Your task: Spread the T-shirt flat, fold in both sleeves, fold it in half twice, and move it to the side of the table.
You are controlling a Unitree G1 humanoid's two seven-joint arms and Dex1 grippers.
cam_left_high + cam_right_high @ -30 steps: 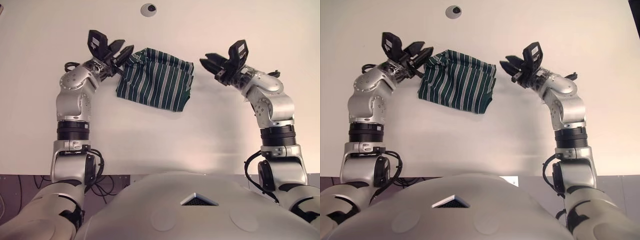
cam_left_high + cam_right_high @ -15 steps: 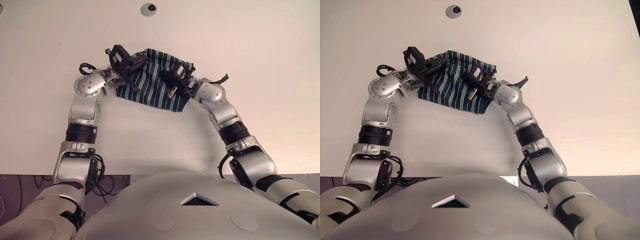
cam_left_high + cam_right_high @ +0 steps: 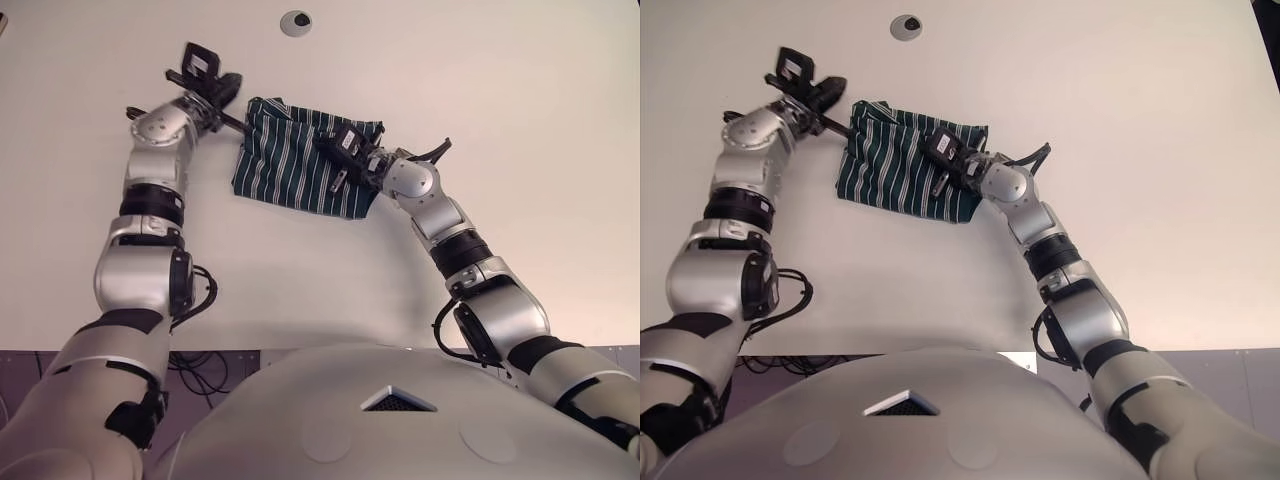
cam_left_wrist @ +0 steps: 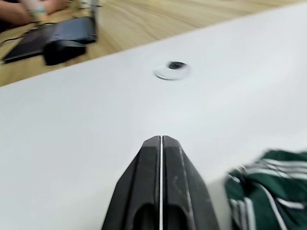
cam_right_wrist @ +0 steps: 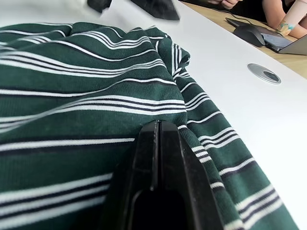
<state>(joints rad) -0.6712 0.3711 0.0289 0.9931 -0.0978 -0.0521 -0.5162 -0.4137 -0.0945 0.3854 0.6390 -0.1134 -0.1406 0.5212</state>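
The T-shirt (image 3: pixel 295 160), dark green with white stripes, lies folded into a small rectangle on the white table (image 3: pixel 500 90). My right gripper (image 3: pixel 328 152) is shut and rests on top of the shirt near its right half. In the right wrist view the right gripper (image 5: pixel 157 128) presses into the striped cloth (image 5: pixel 72 110). My left gripper (image 3: pixel 230 88) is shut and sits just off the shirt's far left corner, over bare table. The left wrist view has the left gripper (image 4: pixel 161 143) with its fingertips together and the shirt (image 4: pixel 268 191) beside it, apart.
A round grommet (image 3: pixel 296 19) is set in the table beyond the shirt. A dark mouse (image 4: pixel 64 50) and a laptop (image 4: pixel 29 42) lie on a wooden surface past the table's far edge. Bare table stretches to the left and right of the shirt.
The right arm swung in from the right, shut, and now rests on the shirt. The left gripper shut, crossed onto the shirt, then drew back past its far left corner.
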